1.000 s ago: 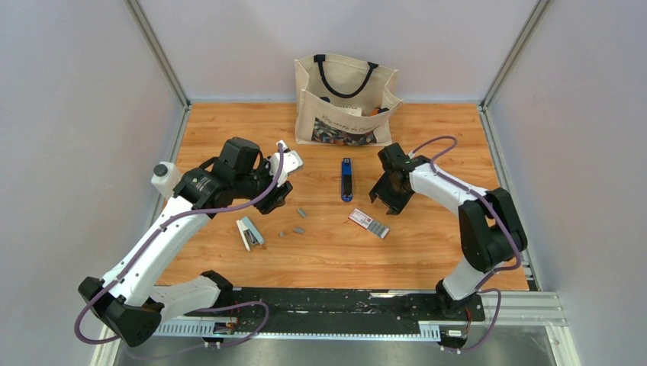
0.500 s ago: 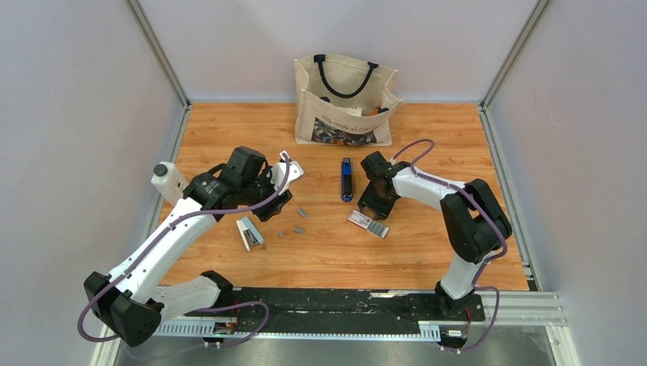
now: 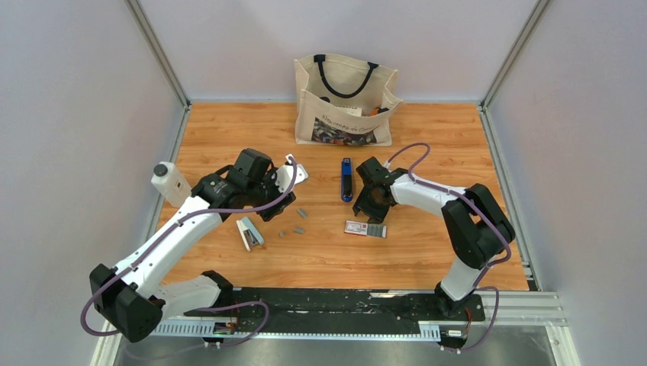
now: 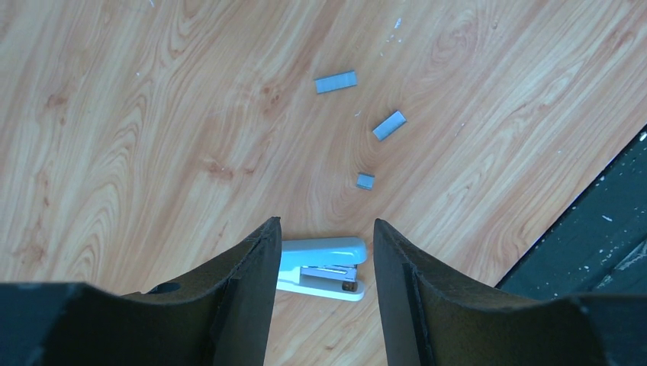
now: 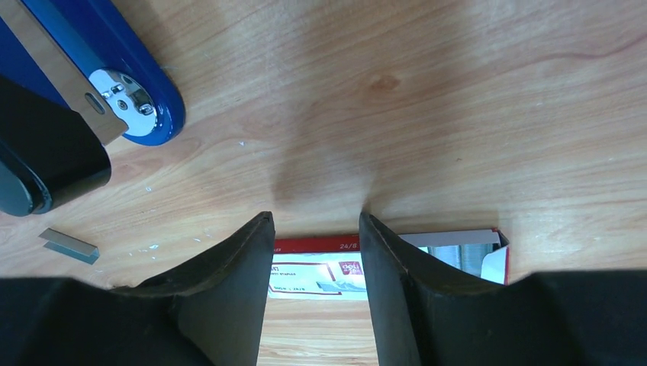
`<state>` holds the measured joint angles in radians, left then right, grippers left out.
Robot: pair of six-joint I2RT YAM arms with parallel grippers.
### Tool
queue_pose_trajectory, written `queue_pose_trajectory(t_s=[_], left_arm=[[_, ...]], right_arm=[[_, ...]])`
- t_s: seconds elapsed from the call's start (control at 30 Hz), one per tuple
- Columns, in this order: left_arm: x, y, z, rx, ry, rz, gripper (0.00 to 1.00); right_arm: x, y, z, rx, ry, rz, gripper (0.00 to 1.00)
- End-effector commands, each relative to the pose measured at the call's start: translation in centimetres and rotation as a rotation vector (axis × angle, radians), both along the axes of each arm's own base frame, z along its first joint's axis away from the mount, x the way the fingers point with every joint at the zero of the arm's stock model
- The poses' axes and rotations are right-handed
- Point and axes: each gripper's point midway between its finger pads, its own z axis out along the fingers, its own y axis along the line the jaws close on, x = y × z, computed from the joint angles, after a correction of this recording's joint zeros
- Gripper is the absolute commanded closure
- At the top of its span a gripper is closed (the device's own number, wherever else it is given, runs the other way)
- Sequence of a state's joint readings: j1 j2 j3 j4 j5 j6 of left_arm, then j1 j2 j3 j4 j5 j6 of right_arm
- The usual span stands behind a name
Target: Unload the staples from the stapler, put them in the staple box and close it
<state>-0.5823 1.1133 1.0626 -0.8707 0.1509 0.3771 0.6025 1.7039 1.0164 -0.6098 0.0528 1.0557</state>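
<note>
The dark blue stapler lies flat on the surface, loose staples to its left, the right gripper parted and empty just right of it over a staple box, the left gripper parted, empty, above a pale stapler.

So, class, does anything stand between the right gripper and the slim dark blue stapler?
Nothing visible does. The right gripper, open, hovers beside the slim dark blue stapler, with only bare wooden table between them. The small red-and-white box lies on its near side, out of the way.
</note>
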Motion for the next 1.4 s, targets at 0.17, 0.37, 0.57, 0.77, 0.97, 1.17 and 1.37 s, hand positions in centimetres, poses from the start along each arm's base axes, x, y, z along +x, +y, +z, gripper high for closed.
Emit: queue_pose_trajectory(t_s=[0.17, 0.37, 0.57, 0.77, 0.97, 1.17, 1.37], left_arm=[[2.4, -2.0, 0.4, -0.004, -0.127, -0.061, 0.45], [3.8, -4.9, -1.9, 0.086, -0.177, -0.245, 0.46], [3.6, -6.2, -6.4, 0.22, -0.148, -0.606, 0.5], [4.3, -6.8, -8.6, 0.295, -0.189, -0.815, 0.48], [3.8, -7.1, -10.9, 0.331, -0.155, -0.983, 0.48], [3.0, -7.2, -12.1, 0.328, -0.072, -1.075, 0.49], [4.2, -7.8, -12.7, 0.355, -0.07, -1.092, 0.5]], right_arm=[[2.7, -5.2, 2.8, -0.155, -0.078, 0.043, 0.42], [3.0, -8.7, 6.8, -0.13, -0.172, -0.002, 0.36], [2.7, -9.6, 9.5, -0.05, -0.246, 0.03, 0.29], [2.0, -9.1, 8.9, 0.053, -0.269, 0.043, 0.28], [1.8, -8.4, 8.8, 0.132, -0.283, 0.074, 0.26], [2.4, -8.3, 9.1, 0.188, -0.298, 0.089, 0.26], [2.7, -8.1, 8.6, 0.247, -0.292, 0.108, 0.26]])
